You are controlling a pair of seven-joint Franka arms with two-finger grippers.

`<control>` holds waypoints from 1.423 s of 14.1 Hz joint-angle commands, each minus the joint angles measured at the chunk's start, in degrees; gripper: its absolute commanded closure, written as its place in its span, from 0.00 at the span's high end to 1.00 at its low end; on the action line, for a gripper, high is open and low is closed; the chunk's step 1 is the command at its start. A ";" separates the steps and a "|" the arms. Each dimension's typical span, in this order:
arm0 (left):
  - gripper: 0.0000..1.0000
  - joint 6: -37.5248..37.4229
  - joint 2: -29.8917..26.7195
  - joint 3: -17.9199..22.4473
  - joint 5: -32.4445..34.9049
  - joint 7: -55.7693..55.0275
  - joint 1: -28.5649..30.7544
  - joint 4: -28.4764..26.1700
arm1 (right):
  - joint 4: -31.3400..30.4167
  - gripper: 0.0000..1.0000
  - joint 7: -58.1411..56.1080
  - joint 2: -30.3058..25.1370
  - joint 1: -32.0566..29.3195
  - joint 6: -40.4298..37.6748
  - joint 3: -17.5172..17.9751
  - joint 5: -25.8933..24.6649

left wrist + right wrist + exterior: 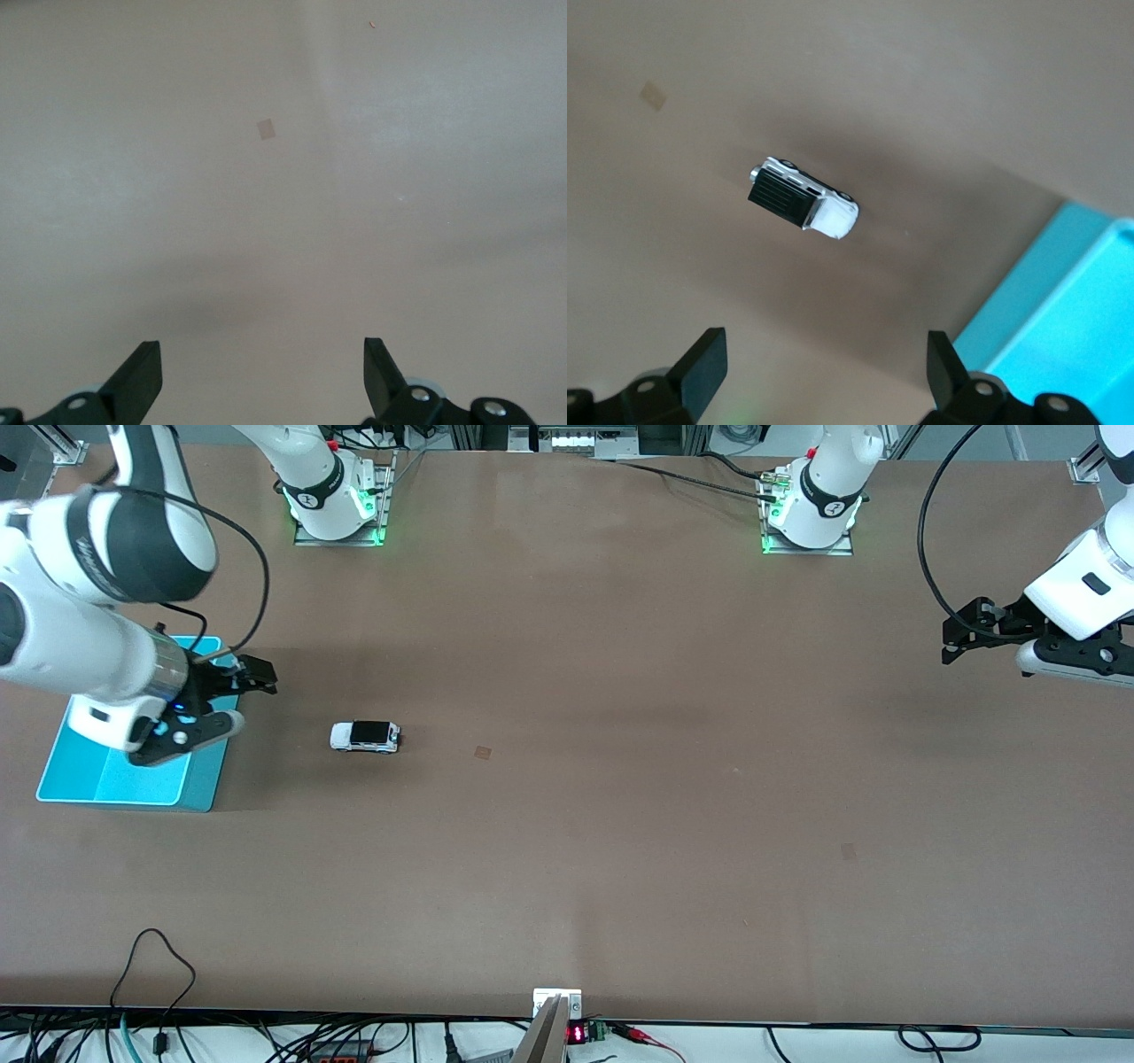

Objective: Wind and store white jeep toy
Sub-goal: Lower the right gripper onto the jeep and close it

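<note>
The white jeep toy [365, 736], boxy with a black roof, stands on its wheels on the brown table beside the cyan bin [106, 775], toward the right arm's end. My right gripper [255, 676] is open and empty, up in the air over the bin's edge that faces the jeep. In the right wrist view the jeep [802, 199] lies ahead of the open gripper [824, 372], with the bin's corner [1072, 310] at the side. My left gripper [957, 633] is open and empty over the left arm's end of the table, and it waits; its view [261, 376] shows only bare table.
The arm bases [332, 500] [811, 509] stand along the table's back edge. A small square mark [483, 752] is on the table beside the jeep. Cables and a small display box [576, 1033] lie along the front edge.
</note>
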 commanded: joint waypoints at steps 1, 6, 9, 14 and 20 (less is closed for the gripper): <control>1.00 -0.62 -0.38 -0.15 -0.73 0.59 0.39 0.27 | -7.67 1.00 -11.02 -1.32 2.44 9.23 -0.10 0.83; 1.00 -0.62 -0.38 -0.07 -0.73 0.50 0.39 0.27 | -19.63 1.00 -28.97 -1.15 3.15 25.24 -0.02 0.83; 1.00 -0.62 -0.47 -0.15 -0.73 0.50 0.39 0.27 | -28.58 1.00 -35.13 -0.97 3.68 37.89 1.21 0.83; 1.00 -0.62 -0.47 -0.15 -0.64 0.59 0.30 0.36 | -33.01 1.00 -40.67 3.41 7.11 49.86 1.22 0.75; 1.00 -0.62 -0.47 -0.15 -0.81 0.68 0.65 0.36 | -34.68 1.00 -45.51 7.37 6.93 57.70 1.22 0.75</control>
